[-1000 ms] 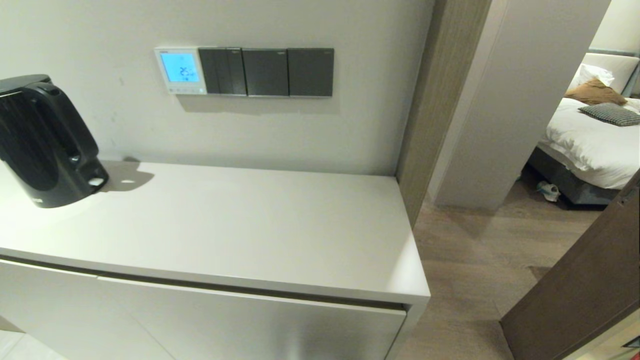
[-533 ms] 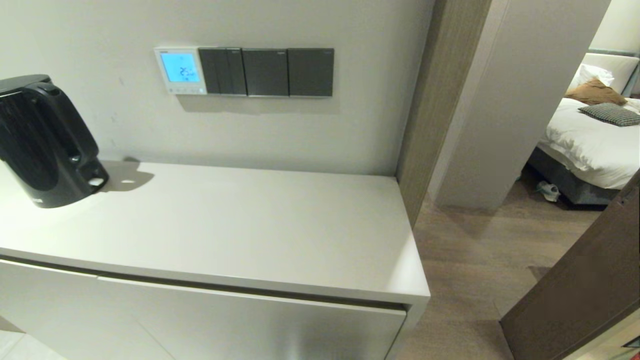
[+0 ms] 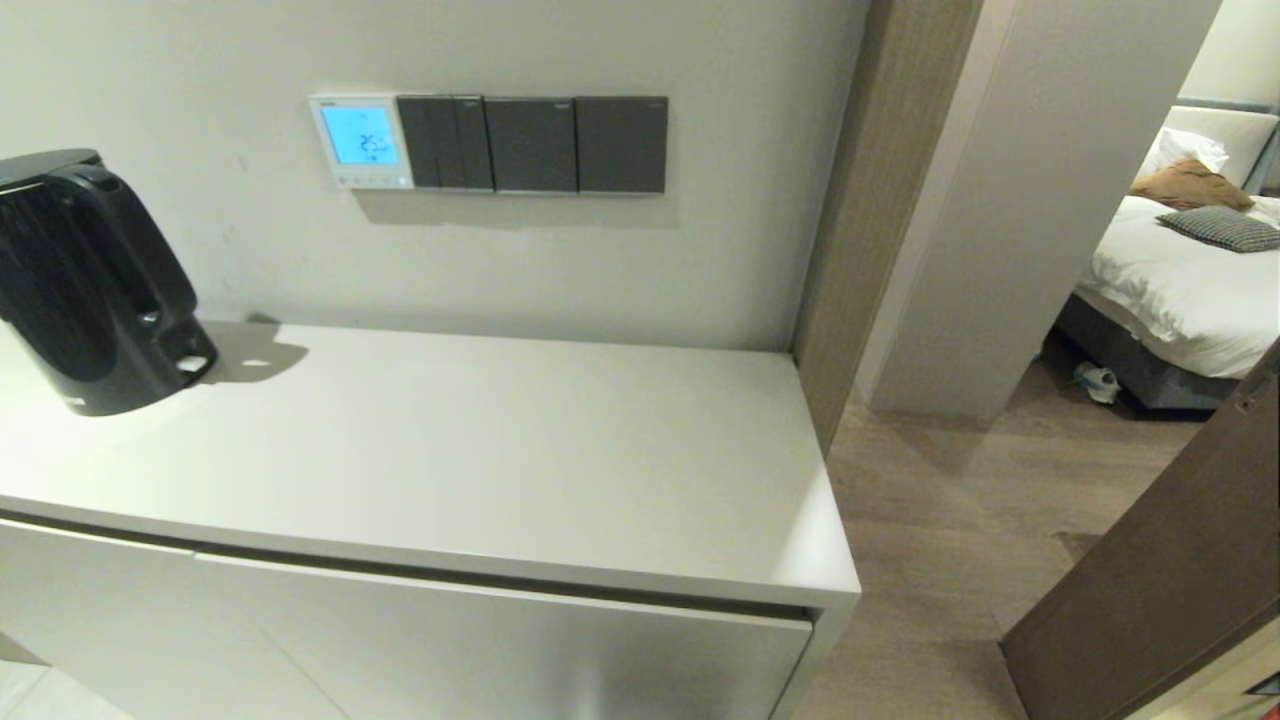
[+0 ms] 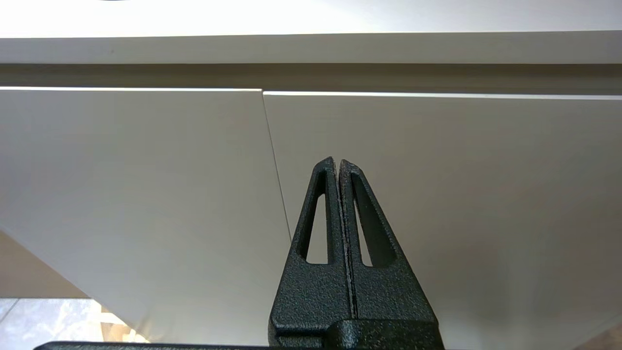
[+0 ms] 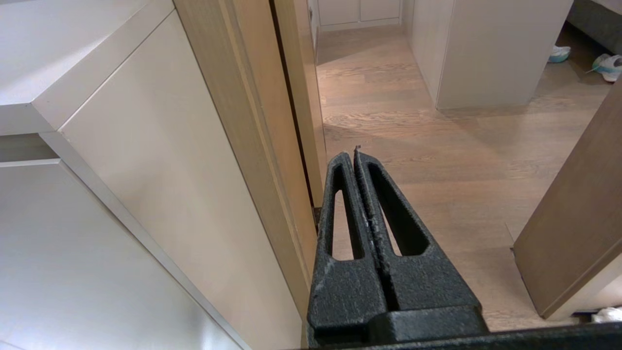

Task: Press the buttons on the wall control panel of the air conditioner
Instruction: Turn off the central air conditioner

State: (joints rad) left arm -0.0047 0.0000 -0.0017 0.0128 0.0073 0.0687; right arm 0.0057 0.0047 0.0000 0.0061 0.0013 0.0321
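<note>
The white control panel (image 3: 361, 141), screen lit blue, hangs on the wall above the cabinet (image 3: 450, 450), its buttons (image 3: 365, 181) along the bottom edge. The left gripper (image 4: 338, 163) and right gripper (image 5: 353, 154) sit low, clenched on nothing. A slightly off reach could hit the dark switch plates (image 3: 531, 144) touching the panel.

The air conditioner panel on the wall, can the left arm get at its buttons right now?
Probably yes: nothing blocks the buttons; the left end effector, shut, sits low before the cabinet doors.
</note>
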